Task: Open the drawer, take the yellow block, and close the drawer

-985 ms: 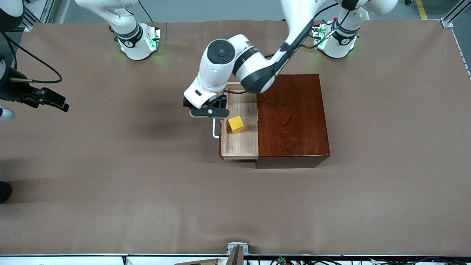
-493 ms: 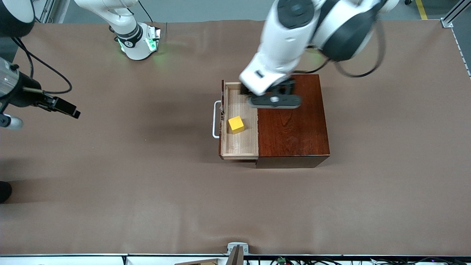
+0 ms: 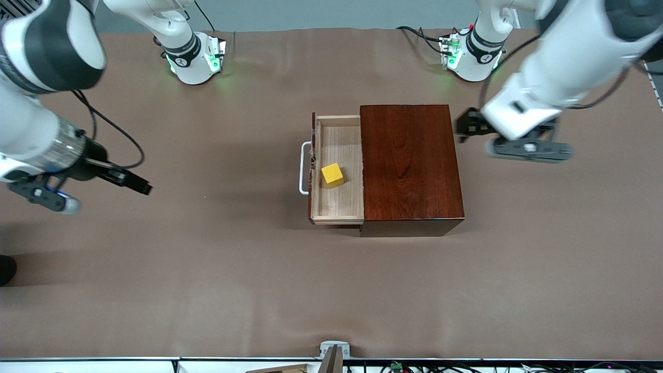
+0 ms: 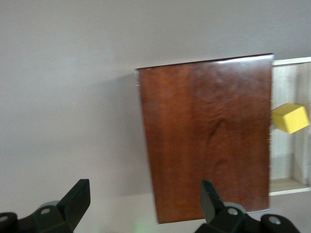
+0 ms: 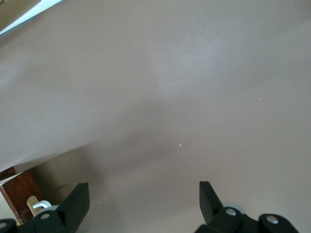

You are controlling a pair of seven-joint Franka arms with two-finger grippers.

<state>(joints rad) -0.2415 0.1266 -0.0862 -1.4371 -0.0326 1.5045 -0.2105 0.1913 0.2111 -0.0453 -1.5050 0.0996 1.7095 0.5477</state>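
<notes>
**Drawer open, block waiting inside**

The block (image 3: 332, 174) sits on the pale floor of the drawer (image 3: 337, 207), roughly midway along its length and nearer the handle (image 3: 304, 168) than the box (image 3: 412, 166). It touches no wall. The drawer is pulled out toward the right arm's end of the table.

The block looks rigid, light and plain-faced, probably wood or plastic, so it should neither deform nor break. Its smooth faces may slip under a weak pinch. The best hold looks to be from above, across two opposite flat sides, with room around it for fingertips. The drawer itself looks stiff, and the handle is the obvious place to push or pull.

The right gripper (image 3: 39, 194) hangs over bare table near the right arm's end, fingers spread with nothing between them. The left gripper (image 3: 528, 150) hangs over the table just beside the box, toward the left arm's end, also spread and empty.

No brand, label or legible writing shows on anything.
</notes>
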